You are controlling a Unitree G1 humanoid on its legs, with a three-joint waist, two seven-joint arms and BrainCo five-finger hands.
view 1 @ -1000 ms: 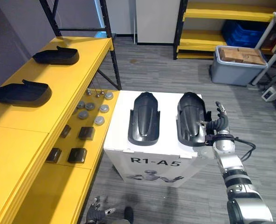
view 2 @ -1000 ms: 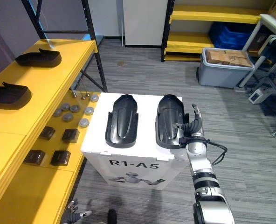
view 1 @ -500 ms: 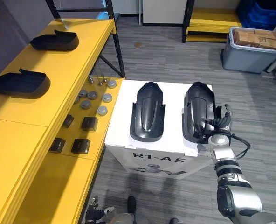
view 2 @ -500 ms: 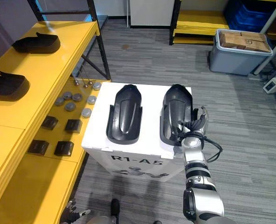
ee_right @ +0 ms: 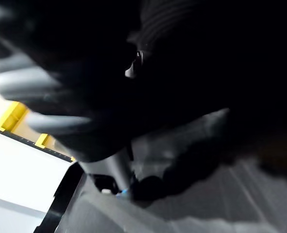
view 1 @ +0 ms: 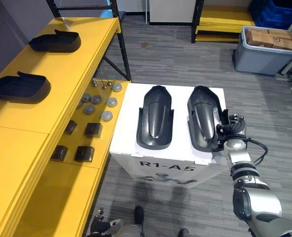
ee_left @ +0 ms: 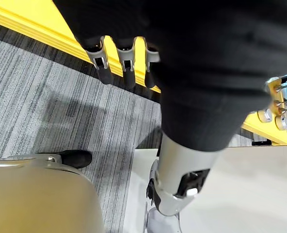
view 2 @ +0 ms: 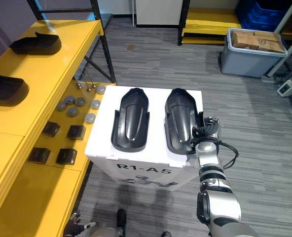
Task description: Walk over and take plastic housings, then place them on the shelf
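Shelf (view 1: 62, 84), yellow, at left carries 2 black shelf housings (view 1: 20, 88). Left robot hand (ee_left: 125, 57) hangs low, relaxed. White box (view 1: 128, 128) holds left housing (view 1: 155, 117) and right housing (view 1: 201, 116). Right robot hand (view 1: 231, 132) touches right housing's rim; grip cannot be told.

Both head eyes look steeply down, sharing the white box (view 1: 128, 129) beside the right robot hand (view 1: 231, 132); wrist cameras hug each robot hand.
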